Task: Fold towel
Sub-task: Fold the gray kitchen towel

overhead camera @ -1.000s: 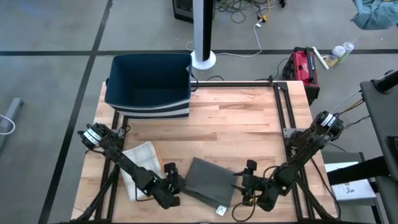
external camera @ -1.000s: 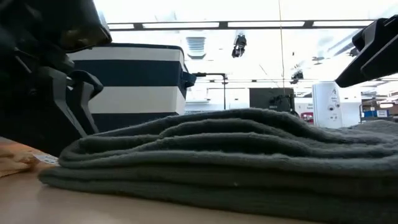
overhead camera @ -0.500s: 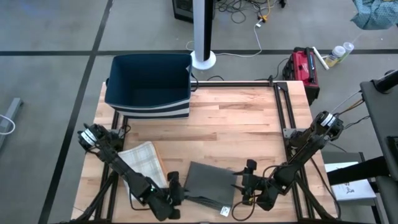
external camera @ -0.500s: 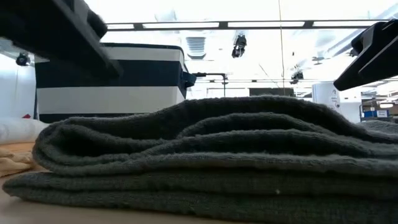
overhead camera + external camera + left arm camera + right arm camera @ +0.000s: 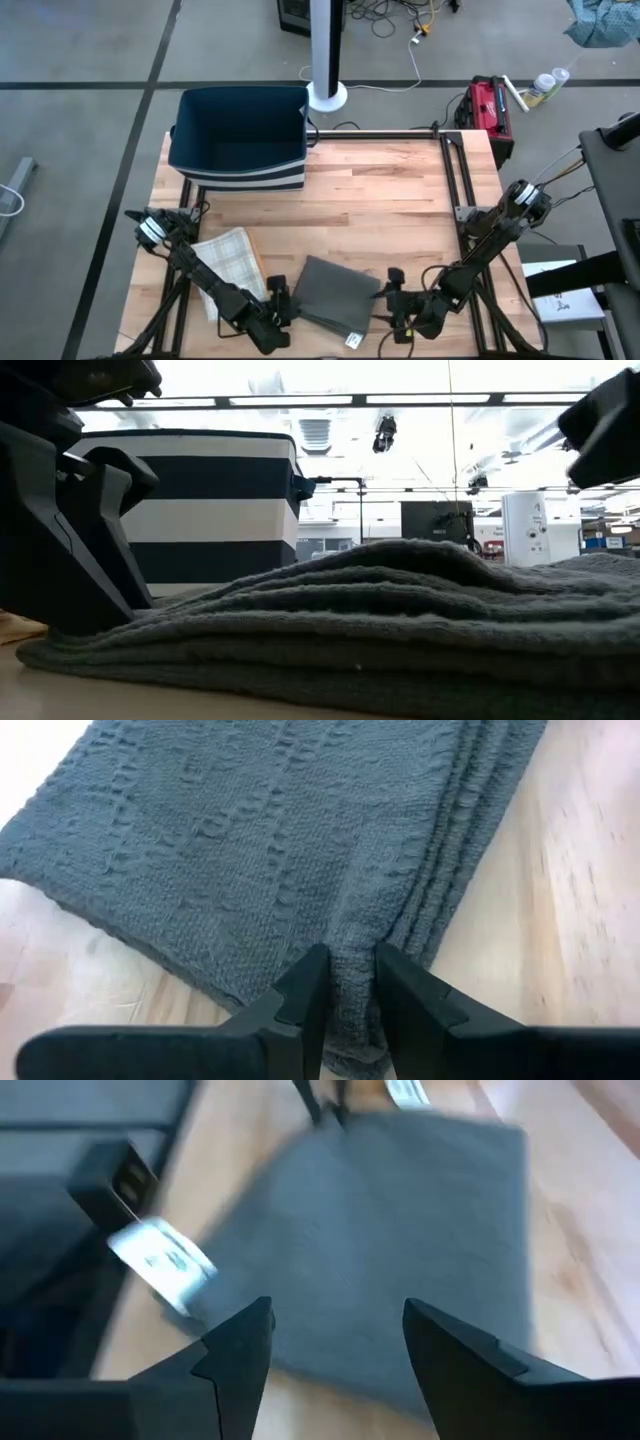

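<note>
At the far left of the table we see a navy bin with striped sides; from above its inside looks bare and dark, though we cannot make out its floor for certain. In front of it, near the left edge, lies a pale checked cloth, partly covered by the left arm.

The left gripper sits low at the near edge, its fingers pinched onto a raised ridge of the grey towel — closed on the fabric at the towel's left side. The towel lies folded into a thick stack near the front middle of the table, its layered edges plain in the low view. A small white tag pokes out at its near edge.

To the right, the right gripper hovers just beside the towel's right edge with its fingers spread wide, holding nothing — that wrist view is blurred, so whether a fingertip brushes the cloth we cannot tell.
</note>
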Tool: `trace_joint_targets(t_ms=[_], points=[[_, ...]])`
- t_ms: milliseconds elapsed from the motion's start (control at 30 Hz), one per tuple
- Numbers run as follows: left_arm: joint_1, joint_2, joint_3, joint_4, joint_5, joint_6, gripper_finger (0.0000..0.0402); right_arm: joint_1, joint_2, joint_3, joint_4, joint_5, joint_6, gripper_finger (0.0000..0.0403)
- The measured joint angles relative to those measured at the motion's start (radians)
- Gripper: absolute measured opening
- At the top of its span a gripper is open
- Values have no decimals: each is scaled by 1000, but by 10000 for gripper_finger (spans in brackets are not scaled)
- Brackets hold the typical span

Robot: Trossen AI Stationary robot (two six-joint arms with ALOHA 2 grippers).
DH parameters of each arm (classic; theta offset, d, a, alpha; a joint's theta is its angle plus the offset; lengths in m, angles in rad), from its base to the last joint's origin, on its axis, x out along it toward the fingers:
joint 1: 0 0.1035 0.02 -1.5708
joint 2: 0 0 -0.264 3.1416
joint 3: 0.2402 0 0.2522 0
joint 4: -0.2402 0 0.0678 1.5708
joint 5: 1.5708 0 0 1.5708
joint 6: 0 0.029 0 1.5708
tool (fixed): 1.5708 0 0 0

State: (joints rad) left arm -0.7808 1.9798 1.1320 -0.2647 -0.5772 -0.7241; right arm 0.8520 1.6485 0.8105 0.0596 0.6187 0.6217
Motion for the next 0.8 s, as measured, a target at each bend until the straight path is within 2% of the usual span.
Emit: trace_joint_targets(t_ms=[167, 333, 500, 667, 800], points=[[-3, -3, 2, -6, 5, -3, 77, -15, 112, 36, 118, -13, -87, 222], [0, -3, 0, -5, 5, -24, 77, -52, 262, 120, 85, -79, -88, 220], [1, -3, 0, -1, 1, -41, 77, -88, 258, 183, -198, -60, -34, 224], [23, 17, -2, 88, -70, 49, 77, -116, 178, 162, -431, 32, -50, 226], [86, 32, -2, 141, -112, 107, 77, -142, 88, 131, -552, 48, -64, 222]])
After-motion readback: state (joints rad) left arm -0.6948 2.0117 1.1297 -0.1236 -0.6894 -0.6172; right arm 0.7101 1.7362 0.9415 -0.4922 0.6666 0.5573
